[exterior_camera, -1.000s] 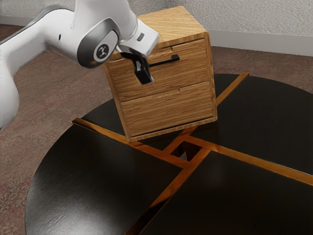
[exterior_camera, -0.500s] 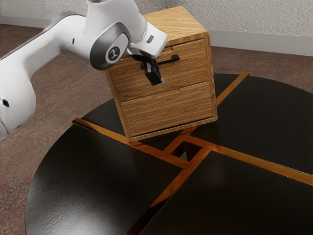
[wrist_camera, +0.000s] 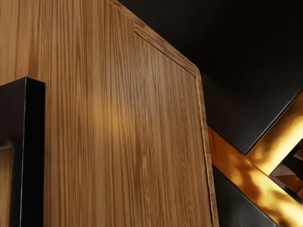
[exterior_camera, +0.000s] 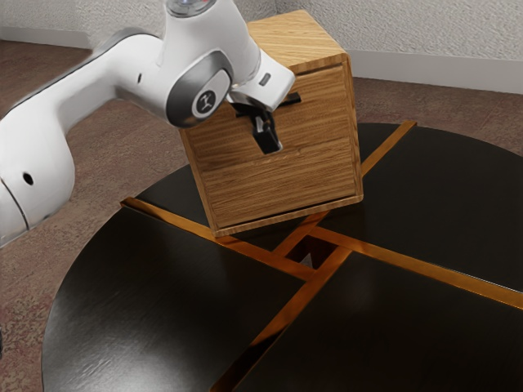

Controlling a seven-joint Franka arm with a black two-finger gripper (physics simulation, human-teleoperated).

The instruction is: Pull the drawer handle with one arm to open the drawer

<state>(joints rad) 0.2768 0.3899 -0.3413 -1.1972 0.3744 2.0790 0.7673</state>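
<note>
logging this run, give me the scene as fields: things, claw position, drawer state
cabinet: wooden, two drawers, stands on the table
table: round, black, gold strips across it
handle: black bar on the top drawer
claw: at the handle, in front of the top drawer
top drawer: front looks flush with the cabinet, not yet pulled out
</note>
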